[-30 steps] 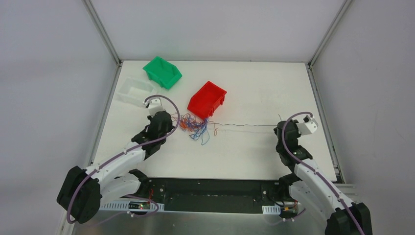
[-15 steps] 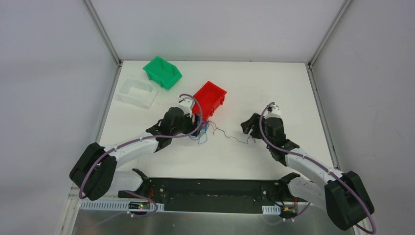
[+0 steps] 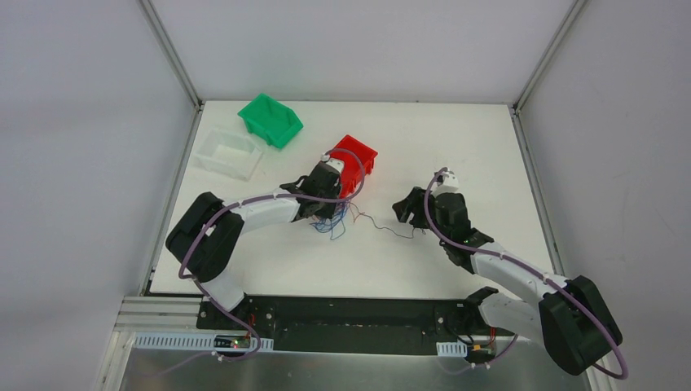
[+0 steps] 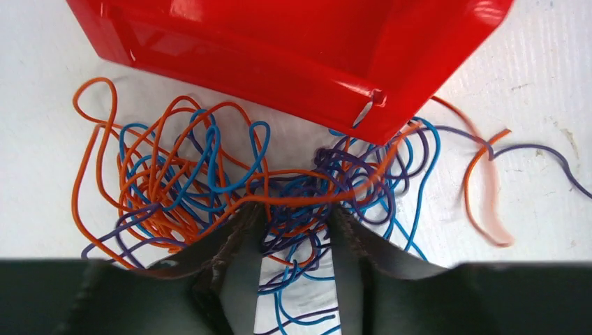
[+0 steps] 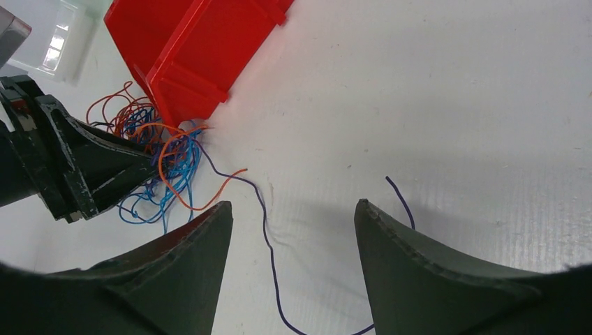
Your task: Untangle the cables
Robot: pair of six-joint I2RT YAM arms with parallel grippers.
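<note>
The cables are a tangle of thin orange, blue and purple wires [image 3: 332, 220] [image 4: 209, 174] lying against the near corner of the red bin [image 3: 352, 163] [image 4: 279, 49]. My left gripper [image 3: 326, 208] [image 4: 297, 209] hangs low over the tangle, jaws partly apart, with several strands crossing the gap and white table showing between them. One loose purple wire [image 3: 391, 230] [image 5: 269, 237] trails slack to the right from the tangle. My right gripper [image 3: 406, 208] [image 5: 293, 204] stands open just above that wire, which curves on the table between its fingers without touching them.
A green bin [image 3: 270, 119] and a clear bin [image 3: 227, 152] stand at the back left of the white table. The red bin [image 5: 195, 49] lies close behind the tangle, next to the left gripper. Frame posts and walls border the table.
The purple wire, stretched taut a second ago, now lies slack. Both grippers have opened. The right one moved left; the left arm swung right over the tangle and its jaws narrowed again.
</note>
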